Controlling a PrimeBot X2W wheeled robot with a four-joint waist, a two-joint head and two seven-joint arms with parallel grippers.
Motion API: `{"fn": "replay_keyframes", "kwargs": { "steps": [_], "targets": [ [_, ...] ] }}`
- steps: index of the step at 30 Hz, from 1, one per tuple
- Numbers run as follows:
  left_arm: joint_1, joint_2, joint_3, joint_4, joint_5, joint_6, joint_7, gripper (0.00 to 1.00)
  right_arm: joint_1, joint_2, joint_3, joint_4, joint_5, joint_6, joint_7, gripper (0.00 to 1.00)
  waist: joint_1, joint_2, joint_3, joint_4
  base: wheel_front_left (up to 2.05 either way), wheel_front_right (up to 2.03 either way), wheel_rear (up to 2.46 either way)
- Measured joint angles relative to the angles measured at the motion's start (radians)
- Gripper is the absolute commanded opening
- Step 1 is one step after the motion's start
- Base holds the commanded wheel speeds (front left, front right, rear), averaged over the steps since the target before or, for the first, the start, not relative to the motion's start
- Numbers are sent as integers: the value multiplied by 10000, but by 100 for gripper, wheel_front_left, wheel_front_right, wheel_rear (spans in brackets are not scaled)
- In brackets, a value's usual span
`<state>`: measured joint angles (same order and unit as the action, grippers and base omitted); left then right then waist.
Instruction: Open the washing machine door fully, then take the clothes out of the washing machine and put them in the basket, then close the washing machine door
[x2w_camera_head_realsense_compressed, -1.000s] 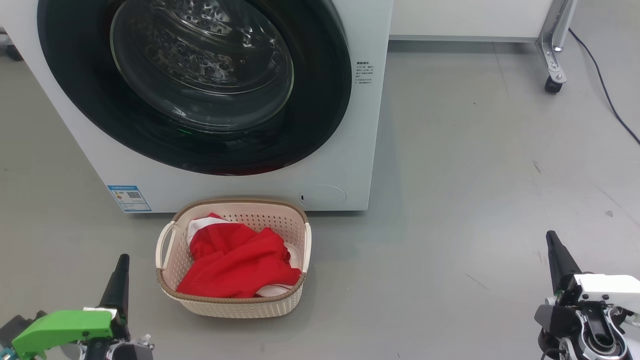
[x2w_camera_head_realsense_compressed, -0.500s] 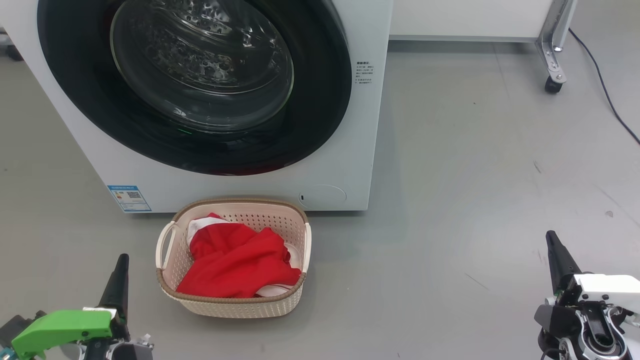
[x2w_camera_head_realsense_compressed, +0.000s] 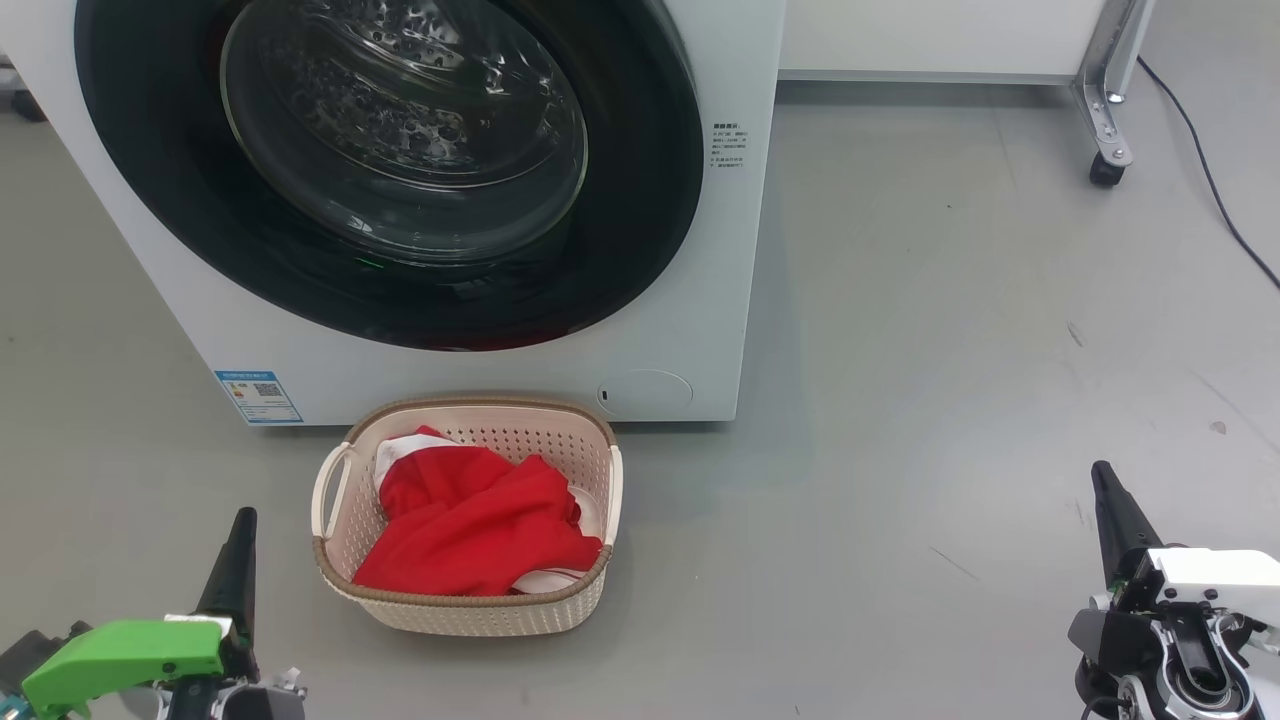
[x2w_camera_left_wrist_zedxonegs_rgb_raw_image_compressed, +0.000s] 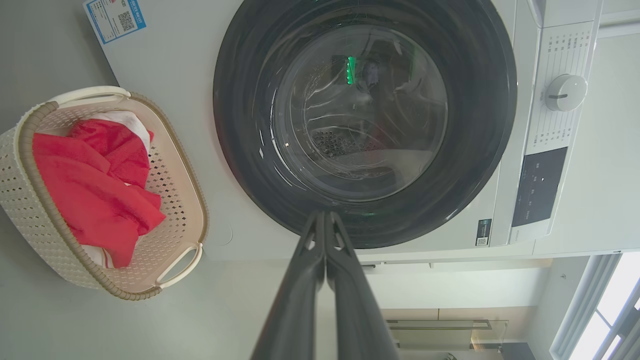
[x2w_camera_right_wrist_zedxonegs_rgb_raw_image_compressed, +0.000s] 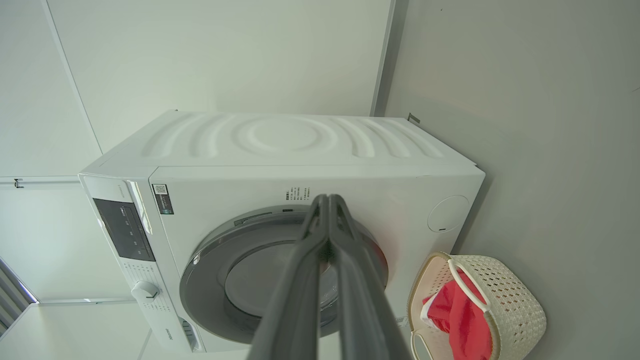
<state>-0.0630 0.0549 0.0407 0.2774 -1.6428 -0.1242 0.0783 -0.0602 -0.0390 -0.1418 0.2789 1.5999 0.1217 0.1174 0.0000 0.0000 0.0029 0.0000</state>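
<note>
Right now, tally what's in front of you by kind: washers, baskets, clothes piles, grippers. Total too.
Washing machine: 1
Basket: 1
Red clothes pile: 1, lying in the basket; number of garments can't be told
Grippers: 2, left gripper and right gripper, both shut and holding nothing
Total: 5

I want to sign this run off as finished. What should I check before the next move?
1. Door flush against the washing machine: ok.
2. Door latched: cannot tell.
3. Clothes in the basket: ok.
4. No red seen through the glass: ok.
5. Left gripper shut, empty: ok.
6. Right gripper shut, empty: ok.
</note>
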Motion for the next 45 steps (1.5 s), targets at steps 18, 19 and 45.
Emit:
{"fn": "replay_keyframes", "kwargs": {
  "steps": [18,19,45],
  "targets": [
    [0,0,13,-6,0,0,0,0,0,0,4,-2,2,0,0,0,0,0,1,0,0,0,0],
    [0,0,13,-6,0,0,2,0,0,0,4,-2,2,0,0,0,0,0,1,0,0,0,0],
    [0,-2,36,-12,0,0,12,0,0,0,12,-4,2,0,0,0,0,0,1,0,0,0,0]
  ]
}}
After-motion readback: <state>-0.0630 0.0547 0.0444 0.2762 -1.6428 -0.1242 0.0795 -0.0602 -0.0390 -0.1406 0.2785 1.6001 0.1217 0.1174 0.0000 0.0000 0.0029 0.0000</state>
